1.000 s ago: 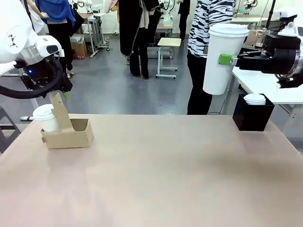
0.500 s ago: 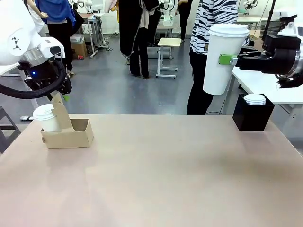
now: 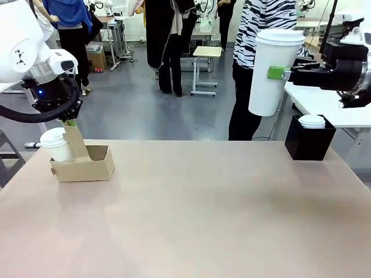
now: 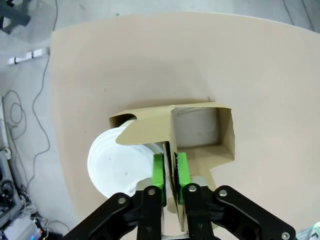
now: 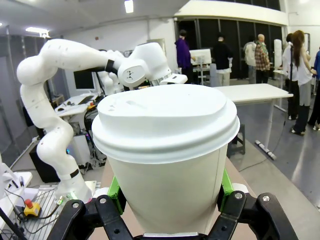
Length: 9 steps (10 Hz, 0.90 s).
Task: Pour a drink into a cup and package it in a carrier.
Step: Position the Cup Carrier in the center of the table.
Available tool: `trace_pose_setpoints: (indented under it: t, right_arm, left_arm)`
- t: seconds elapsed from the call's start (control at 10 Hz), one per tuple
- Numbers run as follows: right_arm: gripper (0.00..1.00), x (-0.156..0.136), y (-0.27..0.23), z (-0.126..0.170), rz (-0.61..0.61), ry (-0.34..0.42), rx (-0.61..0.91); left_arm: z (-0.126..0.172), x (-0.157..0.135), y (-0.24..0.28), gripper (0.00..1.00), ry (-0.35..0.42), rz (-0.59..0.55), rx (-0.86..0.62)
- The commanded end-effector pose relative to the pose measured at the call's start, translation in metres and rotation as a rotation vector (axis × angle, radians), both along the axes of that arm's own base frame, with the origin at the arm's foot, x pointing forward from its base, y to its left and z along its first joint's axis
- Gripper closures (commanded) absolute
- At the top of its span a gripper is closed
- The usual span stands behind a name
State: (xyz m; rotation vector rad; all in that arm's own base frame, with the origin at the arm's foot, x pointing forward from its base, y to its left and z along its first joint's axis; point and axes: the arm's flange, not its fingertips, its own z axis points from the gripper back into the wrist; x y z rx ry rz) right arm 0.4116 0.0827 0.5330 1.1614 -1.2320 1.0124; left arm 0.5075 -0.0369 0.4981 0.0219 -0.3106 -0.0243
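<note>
The brown cardboard carrier sits at the table's left, with a white lidded cup in its left hole. My left gripper is above it, shut on the upright handle tab. Its green pads press the tab from both sides. In the left wrist view the carrier shows one empty hole beside the cup's lid. My right gripper is high at the right, shut on a tall white lidded cup held clear of the table. That cup sits between the green pads. The drink is hidden.
A black box holding white lids stands at the table's far right corner. A person in a striped top stands beyond the far edge. A white side table is at the right. The table's middle and front are bare.
My left gripper has settled slightly left and down onto the carrier's handle tab and closed on it. The carrier has not moved. The right arm and its cup stay still.
</note>
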Motion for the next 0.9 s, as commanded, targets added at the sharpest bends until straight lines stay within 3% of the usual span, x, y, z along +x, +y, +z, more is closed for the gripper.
trace_pose_setpoints:
  t: [0.0, 0.1, 0.2, 0.4, 0.8]
  right_arm:
    - [0.19, 0.004, 0.002, 0.005, -0.012, -0.018, 0.004]
    - [0.19, 0.004, 0.002, 0.005, -0.012, -0.018, 0.004]
    - [0.19, 0.004, 0.002, 0.005, -0.012, -0.018, 0.004]
    - [0.19, 0.004, 0.002, 0.005, -0.012, -0.018, 0.004]
    - [0.19, 0.004, 0.002, 0.005, -0.012, -0.018, 0.004]
  left_arm:
    - [0.000, -0.001, -0.004, 1.00, -0.011, 0.027, 0.028]
    - [-0.002, 0.001, -0.003, 1.00, 0.046, 0.027, 0.014]
    - [0.000, 0.000, -0.001, 1.00, 0.000, 0.001, 0.001]
    - [-0.001, -0.001, -0.001, 0.94, 0.014, 0.001, 0.001]
    - [0.064, -0.061, -0.051, 0.98, -0.056, 0.049, -0.018]
